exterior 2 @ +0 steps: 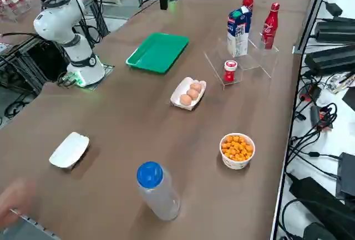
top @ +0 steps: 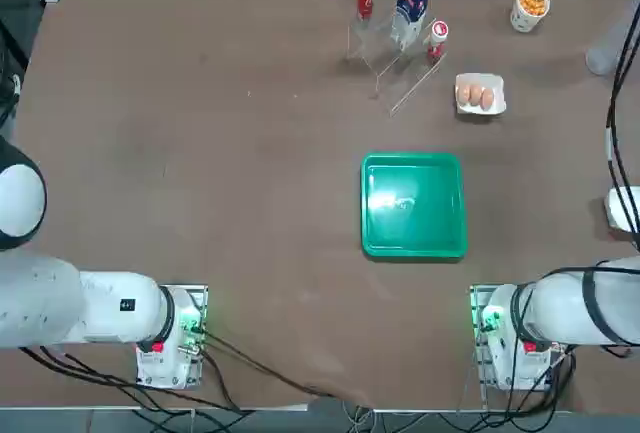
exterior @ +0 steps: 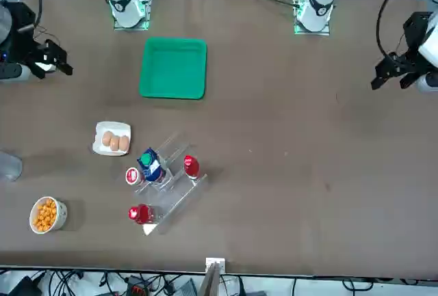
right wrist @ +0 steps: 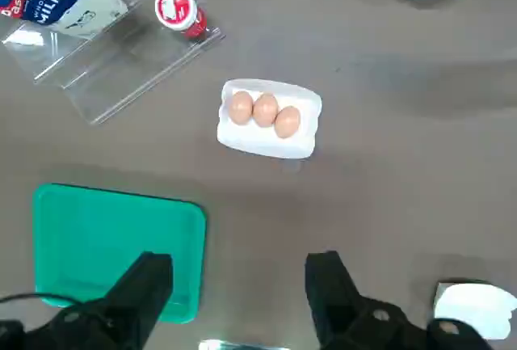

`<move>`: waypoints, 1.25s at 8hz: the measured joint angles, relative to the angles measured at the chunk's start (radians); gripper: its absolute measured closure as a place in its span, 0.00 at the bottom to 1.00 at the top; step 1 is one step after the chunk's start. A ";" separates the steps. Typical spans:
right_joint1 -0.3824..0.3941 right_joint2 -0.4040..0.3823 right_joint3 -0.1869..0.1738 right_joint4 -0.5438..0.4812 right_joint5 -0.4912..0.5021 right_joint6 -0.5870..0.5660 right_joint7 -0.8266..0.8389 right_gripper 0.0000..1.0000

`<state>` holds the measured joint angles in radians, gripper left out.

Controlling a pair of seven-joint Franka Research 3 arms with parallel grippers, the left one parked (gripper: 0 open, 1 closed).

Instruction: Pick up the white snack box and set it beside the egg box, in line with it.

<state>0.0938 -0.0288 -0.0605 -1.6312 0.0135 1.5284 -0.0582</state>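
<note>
The white snack box (top: 622, 208) lies flat at the table's right edge, a plain white box also seen in the right side view (exterior 2: 69, 149) and the wrist view (right wrist: 477, 305). The egg box (top: 480, 95) is a small white tray of brown eggs, far back on the table (exterior: 112, 139) (exterior 2: 188, 92) (right wrist: 269, 118). My right gripper (right wrist: 240, 285) hangs open and empty, high above the table, with the snack box off to the side of one finger (right wrist: 327, 285). In the front view the gripper (exterior: 55, 58) shows at the left edge.
A green tray (top: 414, 204) lies mid-table. At the back stands a clear rack (top: 395, 48) with a milk carton, red bottles and a can. A cup of orange snacks (top: 529, 6) and a blue-capped clear bottle (exterior 2: 157, 190) stand near the right edge. A blurred hand (exterior 2: 15, 197) shows at the corner.
</note>
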 joint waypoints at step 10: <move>-0.119 -0.006 -0.070 -0.021 -0.068 -0.290 0.006 0.00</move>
<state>-0.0253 -0.0344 -0.1305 -1.6522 -0.0545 1.2386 -0.0525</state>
